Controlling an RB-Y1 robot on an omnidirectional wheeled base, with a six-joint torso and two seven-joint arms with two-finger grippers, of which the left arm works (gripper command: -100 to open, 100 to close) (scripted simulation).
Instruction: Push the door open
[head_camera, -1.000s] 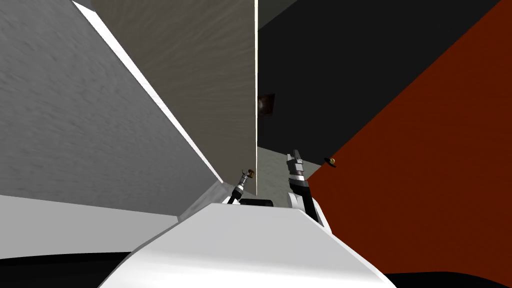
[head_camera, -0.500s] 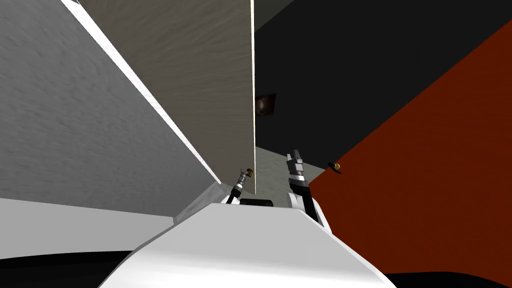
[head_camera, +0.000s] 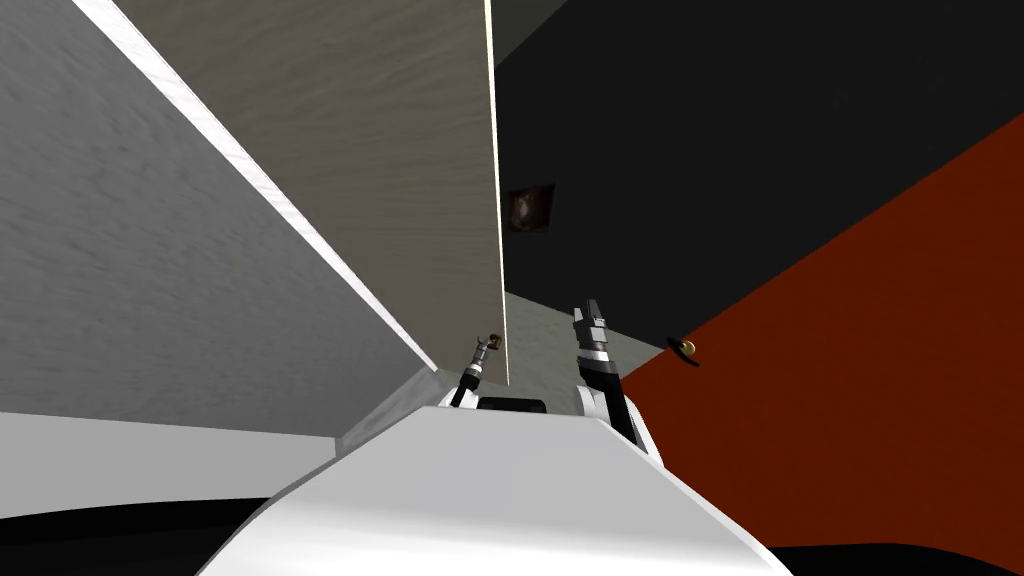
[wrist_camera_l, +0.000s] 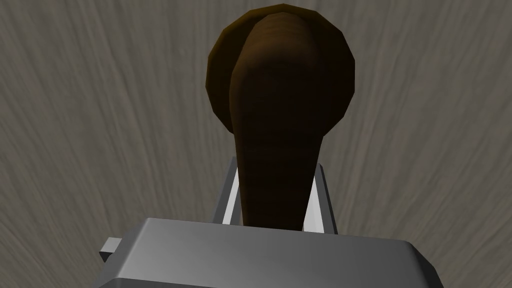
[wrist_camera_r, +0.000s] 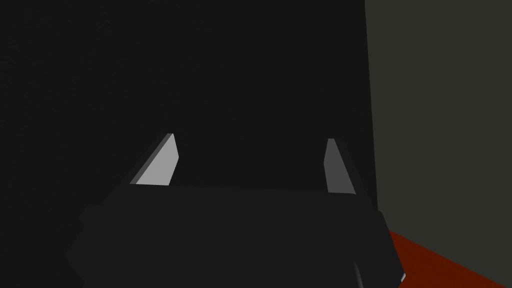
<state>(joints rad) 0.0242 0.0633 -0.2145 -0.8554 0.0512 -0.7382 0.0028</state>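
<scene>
Left wrist: left hand (wrist_camera_l: 276, 167) grips handle (wrist_camera_l: 280, 100).

Right of the right fingers (wrist_camera_r: 159, 165): dark red flat panel (head_camera: 860, 400) carrying a small brass-coloured round knob (head_camera: 687, 348). Beyond them: small dark-framed picture (head_camera: 528, 208) on a dark wall (head_camera: 700, 150). Left of the left fingers (wrist_camera_l: 227, 195): grey textured wall (head_camera: 150, 250) edged by a white trim strip (head_camera: 250, 168).

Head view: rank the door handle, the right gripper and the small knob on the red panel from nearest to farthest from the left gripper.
1. Door handle: clamped in the left gripper, on the grey door.
2. Right gripper: open, to the right, past the door's edge.
3. Knob: farther right again, on the red panel.
</scene>
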